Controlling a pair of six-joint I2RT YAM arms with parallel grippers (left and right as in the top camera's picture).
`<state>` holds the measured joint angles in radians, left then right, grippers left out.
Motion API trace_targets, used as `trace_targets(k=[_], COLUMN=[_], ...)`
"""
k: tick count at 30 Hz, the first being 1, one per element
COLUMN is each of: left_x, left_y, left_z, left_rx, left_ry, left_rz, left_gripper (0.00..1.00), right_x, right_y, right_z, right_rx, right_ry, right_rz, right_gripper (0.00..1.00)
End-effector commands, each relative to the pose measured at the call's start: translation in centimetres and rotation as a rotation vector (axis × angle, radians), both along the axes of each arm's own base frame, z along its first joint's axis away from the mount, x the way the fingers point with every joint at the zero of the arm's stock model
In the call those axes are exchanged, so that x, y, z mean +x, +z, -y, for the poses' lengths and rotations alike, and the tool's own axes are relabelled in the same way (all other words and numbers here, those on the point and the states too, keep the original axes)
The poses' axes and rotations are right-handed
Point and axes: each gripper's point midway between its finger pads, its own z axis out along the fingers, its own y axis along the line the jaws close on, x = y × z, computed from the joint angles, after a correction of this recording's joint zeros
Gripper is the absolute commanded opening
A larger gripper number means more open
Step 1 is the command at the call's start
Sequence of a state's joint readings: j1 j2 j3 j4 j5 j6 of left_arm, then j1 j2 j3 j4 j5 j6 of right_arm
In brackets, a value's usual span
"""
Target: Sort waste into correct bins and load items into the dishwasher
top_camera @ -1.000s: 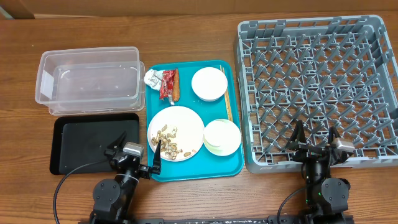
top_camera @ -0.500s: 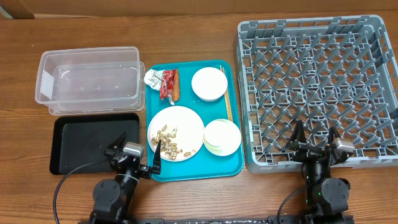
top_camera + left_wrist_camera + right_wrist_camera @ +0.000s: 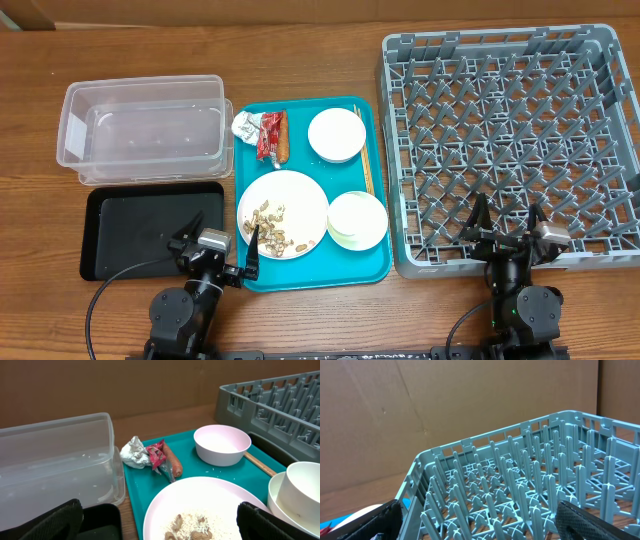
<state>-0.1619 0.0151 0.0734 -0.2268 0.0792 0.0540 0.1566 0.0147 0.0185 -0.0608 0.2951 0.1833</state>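
Holding scraps (image 3: 272, 228) (shells, rice), the plate (image 3: 302, 193) sits on the tray (image 3: 310, 272).

A teal tray (image 3: 300, 272) is lying flat on the wooden bench (image 3: 300, 50), a little left of its middle, with its long sides running away from the front edge. Brown cardboard (image 3: 125, 385) is standing along the far side of the bench. A black left cable (image 3: 110, 285) is looping over the front edge, and a right cable (image 3: 460, 320) is curving likewise.
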Motion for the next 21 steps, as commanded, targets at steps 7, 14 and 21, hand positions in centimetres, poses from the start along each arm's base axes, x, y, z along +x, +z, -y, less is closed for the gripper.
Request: trace_targets(k=[7, 14, 21], left_x=[0.0, -0.1, -0.8], left_y=[0.0, 0.0, 3.1], left_z=[0.2, 0.3, 3.1], left_rx=[-0.014, -0.021, -0.298], left_ry=[-0.007, -0.016, -0.158], left_rz=[0.004, 0.003, 0.031], left_gripper=[1.00, 1.00, 1.00], right_x=[0.1, -1.1, -2.7], right_y=[-0.1, 2.2, 6.7], right_z=[-1.3, -7.9, -9.5], right_rx=[0.005, -0.003, 0.159], right_ry=[0.079, 0.470, 0.597], right_rz=[0.006, 0.103, 0.207], right_gripper=[1.00, 1.00, 1.00])
